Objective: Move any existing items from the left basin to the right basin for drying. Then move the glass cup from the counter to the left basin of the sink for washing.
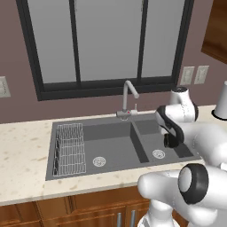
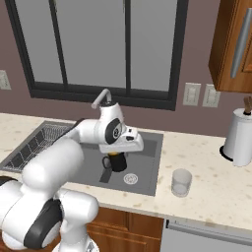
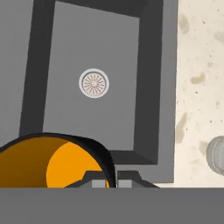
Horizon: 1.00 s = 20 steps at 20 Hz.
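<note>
In the left base view, the sink (image 1: 66,128) sits in the beige counter (image 1: 22,150) under the window (image 1: 106,40). The wide left basin (image 1: 111,148) has a wire rack (image 1: 70,148) at its left end and a round drain (image 1: 99,161) on its floor. The narrow right basin (image 1: 148,133) is at the sink's right end, past the divider wall. The tap (image 1: 128,99) stands at the back edge of the sink. The arm bends down over the right basin, and a dark shape (image 1: 171,141) hangs under the hand near the basin's right edge; I cannot tell what it is from here. In the right base view, the gripper (image 2: 117,156) hangs over the right basin (image 2: 142,170) and is clamped on the black cup (image 2: 117,162). The cup stands upright, its long way going up and down, above the basin floor and a little left of the drain (image 2: 130,178). The glass cup (image 2: 181,182) stands upright on the counter (image 2: 206,177), just beside the sink's right edge. A tall white paper towel roll stands near the right end of the counter by the wall. In the hand view, the camera looks straight down into the right basin (image 3: 78,109) with its drain (image 3: 93,83) in the middle. The black cup (image 3: 57,162) is at the bottom of the picture, its open orange inside facing the camera. The fingertips (image 3: 98,183) pinch its rim. The glass cup (image 3: 216,155) shows at the right edge, on the counter (image 3: 201,65) beside the sink.
</note>
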Motion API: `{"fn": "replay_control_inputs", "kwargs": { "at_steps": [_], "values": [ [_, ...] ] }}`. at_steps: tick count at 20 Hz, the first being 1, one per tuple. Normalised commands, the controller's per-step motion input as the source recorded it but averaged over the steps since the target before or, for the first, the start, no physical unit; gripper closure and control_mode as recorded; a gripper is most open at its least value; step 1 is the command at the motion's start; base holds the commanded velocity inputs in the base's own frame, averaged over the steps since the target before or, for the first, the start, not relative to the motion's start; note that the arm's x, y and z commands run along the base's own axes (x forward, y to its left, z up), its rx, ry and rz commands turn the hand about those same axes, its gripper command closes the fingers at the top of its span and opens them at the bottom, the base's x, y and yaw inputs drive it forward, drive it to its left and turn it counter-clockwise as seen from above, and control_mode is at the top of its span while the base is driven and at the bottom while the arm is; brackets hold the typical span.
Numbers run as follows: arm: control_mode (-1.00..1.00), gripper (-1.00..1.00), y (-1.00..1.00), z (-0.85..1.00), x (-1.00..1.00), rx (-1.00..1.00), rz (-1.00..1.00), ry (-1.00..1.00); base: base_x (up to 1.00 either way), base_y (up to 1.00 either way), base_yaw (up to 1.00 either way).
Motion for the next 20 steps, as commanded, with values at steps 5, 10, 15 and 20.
{"fn": "replay_control_inputs", "kwargs": {
  "at_steps": [5,10,15,20],
  "values": [
    [-1.0,1.0,-0.2,-0.42,0.47,0.0,0.14,0.06,0.0,0.0,0.0],
    [-1.0,1.0,-0.09,-0.47,0.52,0.0,0.12,0.09,0.0,0.0,0.0],
    [-1.0,1.0,-0.13,-0.43,0.55,0.02,0.11,0.1,0.0,0.0,0.0],
    [-1.0,1.0,-0.31,-0.46,0.26,0.04,0.16,0.0,0.0,0.0,0.0]
  ]
}}
